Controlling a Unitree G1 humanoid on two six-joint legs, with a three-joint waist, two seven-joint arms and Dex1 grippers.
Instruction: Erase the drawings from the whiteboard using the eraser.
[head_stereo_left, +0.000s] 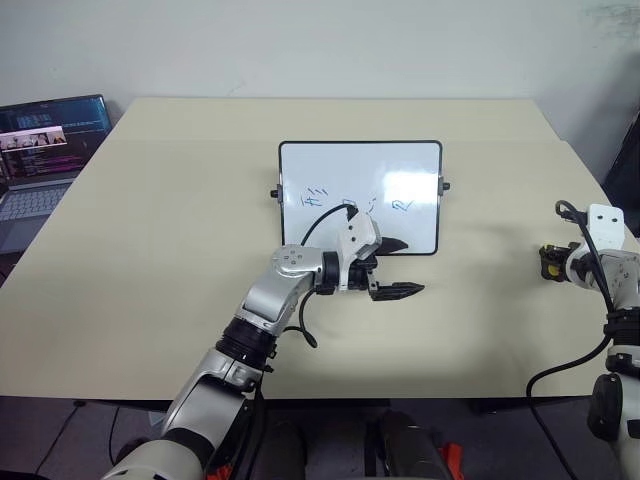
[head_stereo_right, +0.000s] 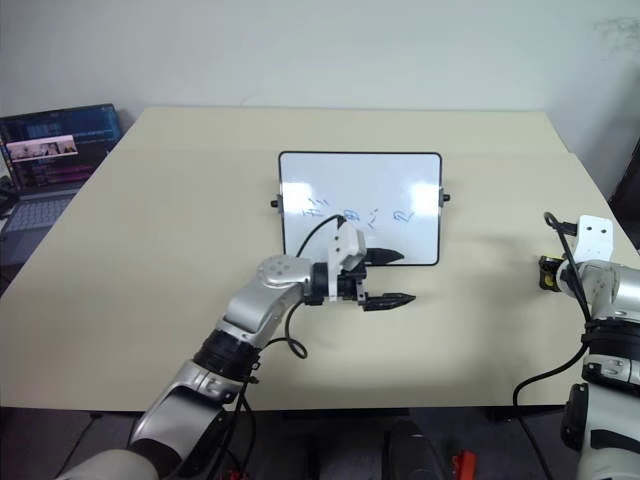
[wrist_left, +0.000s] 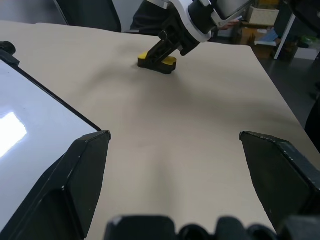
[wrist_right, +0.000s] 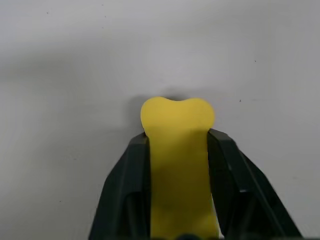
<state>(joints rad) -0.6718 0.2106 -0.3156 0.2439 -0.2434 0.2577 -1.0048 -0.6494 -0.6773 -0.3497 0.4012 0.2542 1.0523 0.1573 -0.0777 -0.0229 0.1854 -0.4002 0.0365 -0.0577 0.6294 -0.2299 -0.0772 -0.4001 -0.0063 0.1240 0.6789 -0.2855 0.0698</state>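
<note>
The whiteboard (head_stereo_left: 360, 162) stands near the table's middle, with the blue drawings (head_stereo_left: 318, 198) in a short row across its lower half. My left gripper (head_stereo_left: 400, 268) hovers open just in front of the board's lower edge, pointing right, nothing between its fingers (wrist_left: 82, 165). Far to the right, near the table's edge, the yellow eraser (wrist_right: 177, 150) lies on the table with my right gripper (wrist_left: 167, 47) shut on its sides. In the left eye view the eraser (head_stereo_left: 548, 264) shows as a small yellow and dark block at that gripper's tip.
A laptop (head_stereo_left: 45, 160) with a lit screen sits at the table's far left corner. Cables run along both arms. The tan table (head_stereo_left: 180, 250) stretches wide between the board and the eraser.
</note>
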